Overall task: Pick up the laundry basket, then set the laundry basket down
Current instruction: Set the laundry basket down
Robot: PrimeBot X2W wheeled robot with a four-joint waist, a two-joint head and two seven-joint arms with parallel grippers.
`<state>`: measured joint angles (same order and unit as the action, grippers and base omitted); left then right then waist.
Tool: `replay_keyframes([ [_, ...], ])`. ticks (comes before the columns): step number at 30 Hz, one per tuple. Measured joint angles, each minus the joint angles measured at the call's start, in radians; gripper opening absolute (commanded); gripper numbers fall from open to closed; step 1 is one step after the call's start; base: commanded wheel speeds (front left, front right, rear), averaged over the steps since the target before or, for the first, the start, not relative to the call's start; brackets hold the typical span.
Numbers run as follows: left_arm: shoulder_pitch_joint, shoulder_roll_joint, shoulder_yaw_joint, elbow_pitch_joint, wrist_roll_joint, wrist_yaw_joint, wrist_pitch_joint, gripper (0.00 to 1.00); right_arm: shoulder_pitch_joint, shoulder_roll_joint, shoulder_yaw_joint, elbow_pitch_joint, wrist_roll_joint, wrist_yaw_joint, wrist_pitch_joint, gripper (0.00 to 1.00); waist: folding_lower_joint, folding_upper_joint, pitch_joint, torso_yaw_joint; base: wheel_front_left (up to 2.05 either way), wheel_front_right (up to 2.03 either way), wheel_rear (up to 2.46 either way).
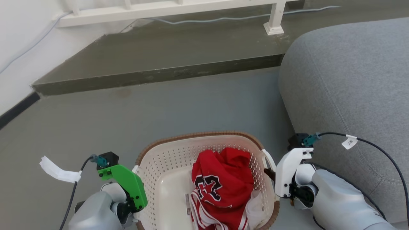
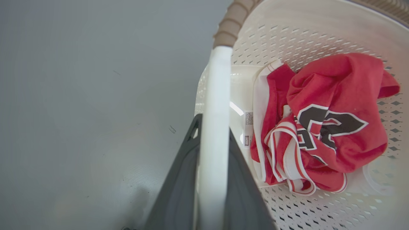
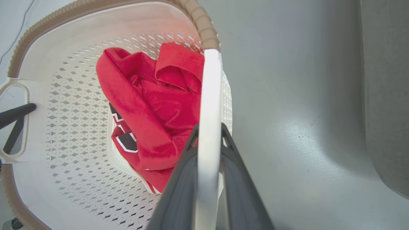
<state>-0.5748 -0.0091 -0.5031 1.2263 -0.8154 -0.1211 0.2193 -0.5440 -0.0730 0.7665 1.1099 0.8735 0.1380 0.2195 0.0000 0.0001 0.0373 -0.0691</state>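
My left hand (image 2: 213,127) comes up from the bottom middle of the left wrist view. Its two dark fingers (image 2: 179,191) are squeezed shut on the white left handle (image 2: 217,95) of the basket (image 1: 191,135), one finger on each side.

The basket is at the bottom middle of the head view, between my two hands, over the grey floor (image 1: 159,108). I cannot tell if it touches the floor. A crumpled red shirt (image 1: 220,179) with black and white marks lies inside it, more to the right.

My right hand (image 3: 209,129) comes up from the bottom middle of the right wrist view. It is closed tight on the white right handle (image 3: 209,95) in the same way. A big grey sofa (image 1: 351,80) is near it, on the right of the head view.
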Motion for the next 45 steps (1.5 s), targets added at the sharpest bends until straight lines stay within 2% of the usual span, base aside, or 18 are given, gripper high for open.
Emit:
replay_keyframes([
  [14,-0.065,0.001,-0.020,-0.051,0.000,0.043,-0.081,0.00,-0.077,-0.023,0.008,-0.024,-0.007,0.000,-0.081,0.00,0.0000,0.0000,0.139,0.012,0.00,0.00,0.00],
  [27,-0.151,0.001,-0.040,-0.073,0.011,0.086,-0.170,0.00,-0.156,-0.037,0.016,-0.035,-0.037,0.000,-0.177,0.00,0.0001,0.0000,0.301,0.019,0.00,0.00,0.00],
  [45,-0.288,-0.004,-0.046,-0.079,0.035,0.123,-0.255,0.00,-0.295,-0.052,0.023,-0.020,-0.080,0.000,-0.277,0.00,0.0002,0.0000,0.545,0.025,0.00,0.00,0.00],
])
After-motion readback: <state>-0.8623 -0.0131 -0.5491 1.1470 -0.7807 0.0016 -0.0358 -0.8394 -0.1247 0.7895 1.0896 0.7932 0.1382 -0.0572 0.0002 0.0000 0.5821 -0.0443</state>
